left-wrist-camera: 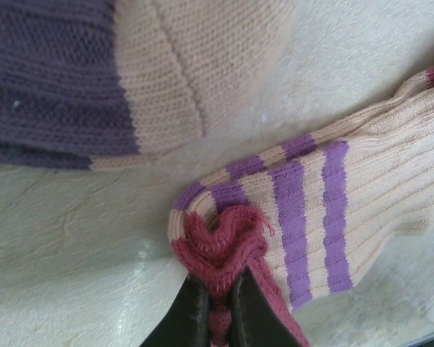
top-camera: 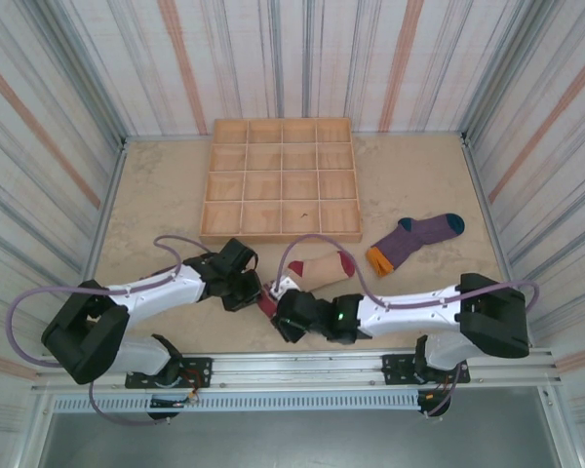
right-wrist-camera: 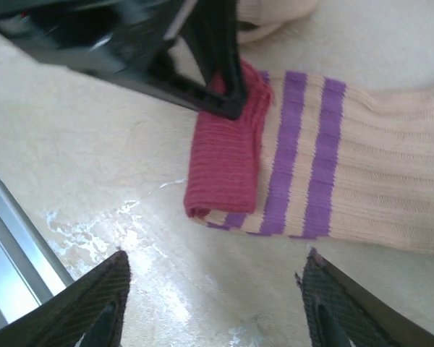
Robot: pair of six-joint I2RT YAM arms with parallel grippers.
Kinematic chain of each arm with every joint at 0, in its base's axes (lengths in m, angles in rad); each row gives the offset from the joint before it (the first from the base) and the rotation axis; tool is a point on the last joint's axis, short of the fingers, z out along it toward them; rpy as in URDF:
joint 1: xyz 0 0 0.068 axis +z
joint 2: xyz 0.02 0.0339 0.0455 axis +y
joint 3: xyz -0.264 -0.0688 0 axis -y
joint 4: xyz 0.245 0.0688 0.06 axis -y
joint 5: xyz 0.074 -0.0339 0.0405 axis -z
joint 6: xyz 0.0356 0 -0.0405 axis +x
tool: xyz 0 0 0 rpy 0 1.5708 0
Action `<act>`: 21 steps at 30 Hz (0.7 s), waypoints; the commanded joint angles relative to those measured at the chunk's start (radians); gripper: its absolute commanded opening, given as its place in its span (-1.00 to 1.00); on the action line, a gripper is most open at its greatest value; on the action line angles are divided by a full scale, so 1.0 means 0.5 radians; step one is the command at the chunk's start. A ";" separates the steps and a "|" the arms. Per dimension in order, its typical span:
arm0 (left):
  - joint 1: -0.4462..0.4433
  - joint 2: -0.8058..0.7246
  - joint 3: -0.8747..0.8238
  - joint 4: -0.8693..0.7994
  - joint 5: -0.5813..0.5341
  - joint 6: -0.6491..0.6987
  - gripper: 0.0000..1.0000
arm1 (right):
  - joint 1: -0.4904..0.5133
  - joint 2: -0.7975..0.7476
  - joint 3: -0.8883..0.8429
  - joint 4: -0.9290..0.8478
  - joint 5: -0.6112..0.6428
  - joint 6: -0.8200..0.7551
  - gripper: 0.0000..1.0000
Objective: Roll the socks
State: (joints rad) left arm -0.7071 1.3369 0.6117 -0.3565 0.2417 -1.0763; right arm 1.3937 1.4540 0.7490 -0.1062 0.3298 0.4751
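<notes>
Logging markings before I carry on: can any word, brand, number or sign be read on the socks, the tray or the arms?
None: no word, brand, number or sign can be read on the cream sock, the purple sock, the wooden tray, the left arm or the right arm.

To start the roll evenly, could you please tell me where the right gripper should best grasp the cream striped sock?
Probably the free end of the folded maroon cuff, from above on the near side: it lies flat, and the left gripper pinches its far end.
</notes>
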 commanded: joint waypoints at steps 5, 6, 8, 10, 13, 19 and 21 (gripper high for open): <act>0.034 0.032 0.092 -0.151 0.129 0.065 -1.00 | 0.234 0.351 0.205 0.061 0.789 -0.389 0.18; 0.036 0.038 0.103 -0.160 0.137 0.072 -1.00 | 0.248 0.400 0.225 0.083 0.828 -0.418 0.17; 0.036 0.055 0.111 -0.165 0.151 0.079 -1.00 | 0.259 0.494 0.266 0.133 0.878 -0.467 0.16; 0.034 0.060 0.114 -0.167 0.155 0.081 -1.00 | 0.259 0.560 0.278 0.195 0.871 -0.506 0.14; 0.037 0.060 0.109 -0.168 0.158 0.079 -1.00 | 0.250 0.642 0.290 0.240 0.869 -0.505 0.12; 0.042 0.057 0.091 -0.142 0.197 0.073 -1.00 | 0.234 0.813 0.357 0.218 0.938 -0.431 -0.24; 0.051 0.057 0.074 -0.086 0.251 0.061 -1.00 | 0.229 0.857 0.380 0.212 0.954 -0.414 -0.31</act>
State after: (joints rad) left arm -0.6895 1.3617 0.6483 -0.3981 0.3244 -1.0580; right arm 1.5162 1.8484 0.9077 -0.0006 0.7563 0.2531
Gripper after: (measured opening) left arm 0.079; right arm 0.355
